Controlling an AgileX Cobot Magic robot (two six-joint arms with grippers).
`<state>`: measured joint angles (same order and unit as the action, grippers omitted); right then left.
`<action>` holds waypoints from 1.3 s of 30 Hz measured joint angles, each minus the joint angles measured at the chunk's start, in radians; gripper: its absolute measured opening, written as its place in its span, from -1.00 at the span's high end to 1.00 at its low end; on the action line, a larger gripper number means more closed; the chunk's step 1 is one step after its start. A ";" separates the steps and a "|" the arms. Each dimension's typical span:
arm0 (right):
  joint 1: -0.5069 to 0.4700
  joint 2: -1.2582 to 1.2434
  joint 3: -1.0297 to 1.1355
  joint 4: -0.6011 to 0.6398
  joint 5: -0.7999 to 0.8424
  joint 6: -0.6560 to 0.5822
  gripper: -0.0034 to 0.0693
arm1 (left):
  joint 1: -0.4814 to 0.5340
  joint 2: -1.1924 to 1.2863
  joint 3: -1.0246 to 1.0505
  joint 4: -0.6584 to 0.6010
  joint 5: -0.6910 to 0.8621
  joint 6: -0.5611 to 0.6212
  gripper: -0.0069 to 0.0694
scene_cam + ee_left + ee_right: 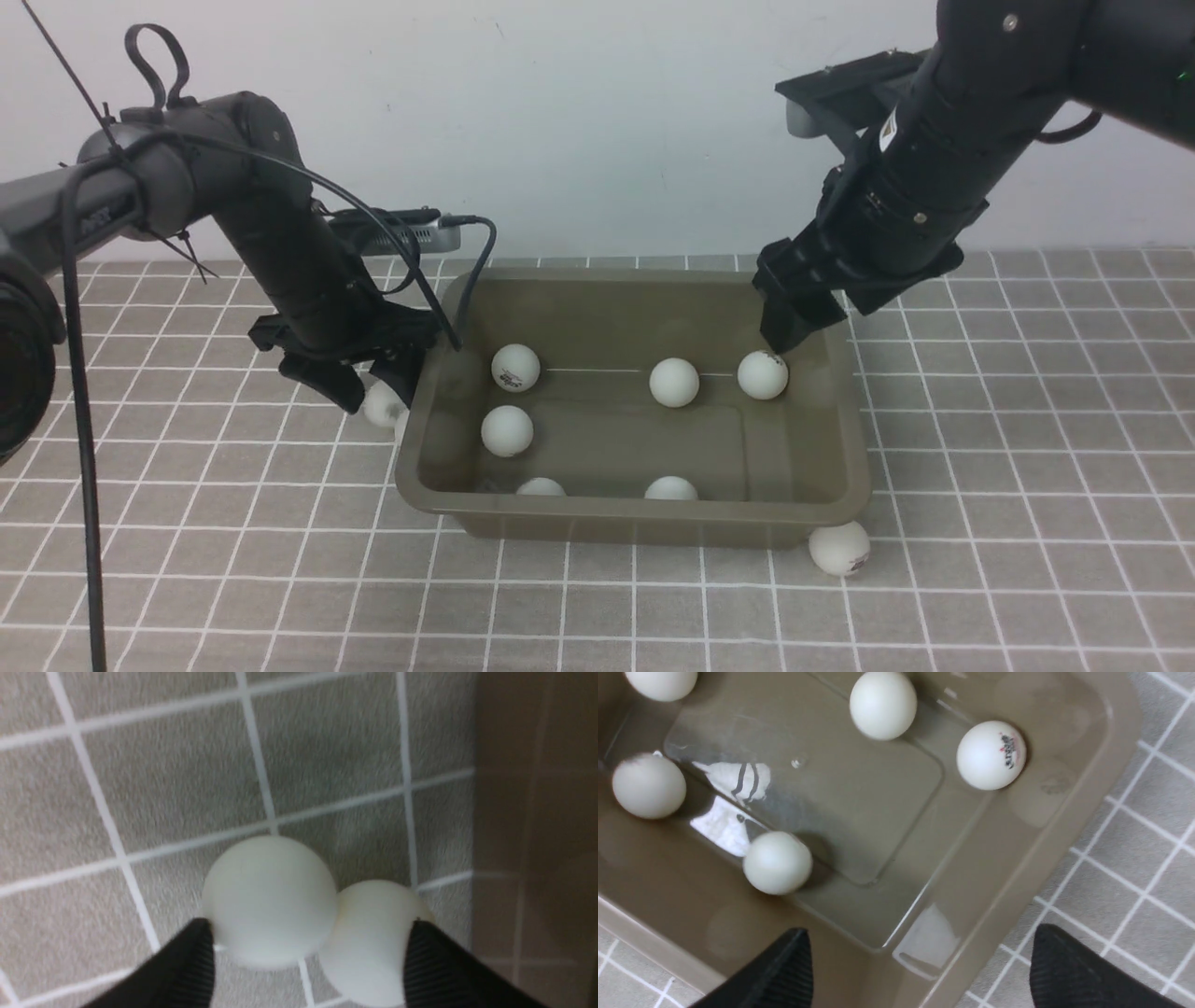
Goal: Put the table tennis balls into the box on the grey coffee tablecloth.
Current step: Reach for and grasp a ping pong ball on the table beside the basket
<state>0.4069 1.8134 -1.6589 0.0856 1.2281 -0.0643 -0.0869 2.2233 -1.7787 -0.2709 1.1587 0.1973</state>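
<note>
Front view: two table tennis balls point(670, 486) half behind box point(635, 525) front wall.

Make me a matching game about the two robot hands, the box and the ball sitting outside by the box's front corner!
1 left gripper
2 right gripper
3 box
4 loose ball

A six balls inside
B on the cloth, beside the box
C open, above the box's corner
D open around two balls

Pairs: 1-D, 2-C, 3-A, 4-B

a robotics lab bench: cabled robot arms point(280, 252), bare white wall point(597, 112), gridded tablecloth point(1027, 523).
</note>
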 joint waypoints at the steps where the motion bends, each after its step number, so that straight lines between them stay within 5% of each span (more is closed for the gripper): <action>1: 0.000 -0.005 0.000 -0.005 -0.001 0.000 -0.62 | 0.000 0.000 0.000 -0.002 -0.011 -0.002 -0.17; 6: -0.008 -0.018 -0.001 -0.017 -0.003 0.000 -0.56 | -0.001 0.044 0.007 0.043 -0.028 -0.005 0.40; 11: -0.008 -0.024 -0.001 -0.035 -0.002 0.000 -0.54 | 0.001 0.051 0.006 0.042 -0.029 -0.005 0.77; 25: -0.020 -0.039 -0.001 -0.063 0.011 0.000 -0.45 | 0.009 -0.095 -0.110 0.120 0.046 -0.056 0.83; 32: -0.144 -0.066 -0.001 0.011 0.017 0.000 0.14 | 0.017 -0.455 0.233 0.118 0.053 -0.125 0.83; 39: -0.215 -0.069 -0.001 0.181 0.017 -0.060 0.74 | -0.120 -0.701 0.626 0.091 0.064 -0.154 0.83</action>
<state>0.1915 1.7447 -1.6596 0.2662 1.2450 -0.1240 -0.2074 1.5220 -1.1528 -0.1799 1.2222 0.0433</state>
